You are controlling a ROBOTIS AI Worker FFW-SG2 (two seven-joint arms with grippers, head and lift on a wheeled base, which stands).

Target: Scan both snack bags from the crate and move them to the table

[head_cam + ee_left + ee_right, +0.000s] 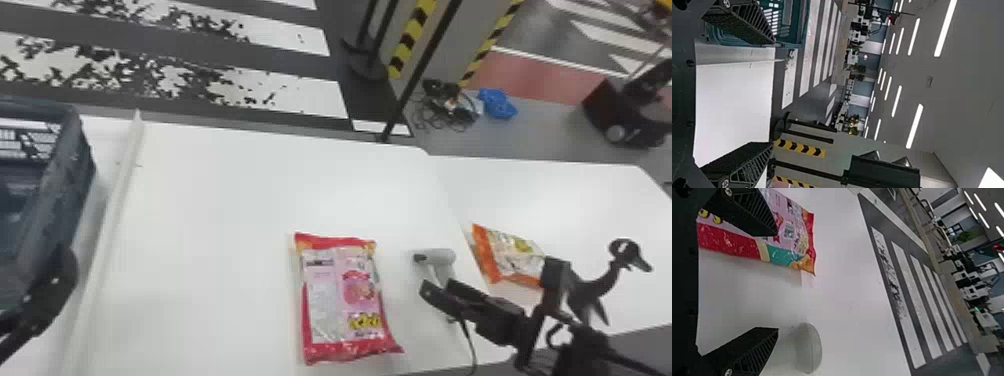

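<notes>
Head view: the white table (215,200) is flanked at left by the blue crate (62,185); the red-and-pink snack bag (342,300) is laid on it, the orange snack bag (510,255) on the adjoining tabletop at right. Beside the crate, the left gripper (52,287) is held with fingers parted — likewise the right gripper (437,289), near the scanner (440,256).

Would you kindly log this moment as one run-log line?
red bag on table; orange bag right of scanner; right end effector open near scanner; left end effector open by crate
</notes>
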